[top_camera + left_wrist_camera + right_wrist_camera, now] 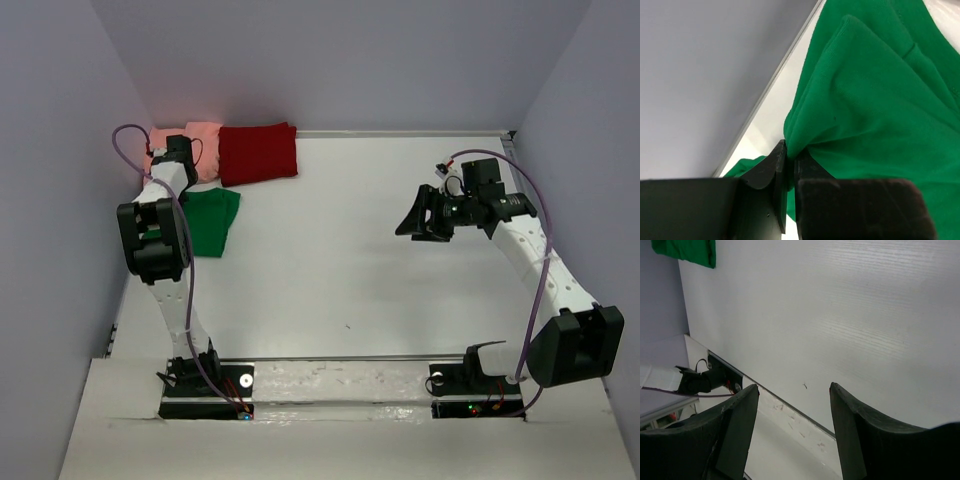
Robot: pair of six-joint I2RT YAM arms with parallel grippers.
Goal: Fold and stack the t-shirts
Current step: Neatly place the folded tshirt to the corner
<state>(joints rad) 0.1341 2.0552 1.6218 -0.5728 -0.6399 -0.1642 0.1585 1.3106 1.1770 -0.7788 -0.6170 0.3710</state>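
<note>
We have the left gripper pinched almost shut on a fold of the green t-shirt. Its two dark fingers stand nearly together with the cloth caught between their tips. From the pinch the fabric gathers into creases and fans outward, up and to the right of the fingers. A smaller bit of the same green shows just below and to the left of them. On the fingers' left runs the edge of the white table, and beyond it the grey wall.

From above we see the green t-shirt spreading over the table on the near side of this gripper, partly hidden by the left arm. The dark red t-shirt lies folded just to the gripper's right, along the far edge of the table. The salmon-pink t-shirt sits right behind the gripper in the far corner, touching the dark red one.

Our right gripper has its jaws spread wide with nothing between them. It hangs above bare table and faces left. All three shirts are well apart from it, far off on its left.
</note>
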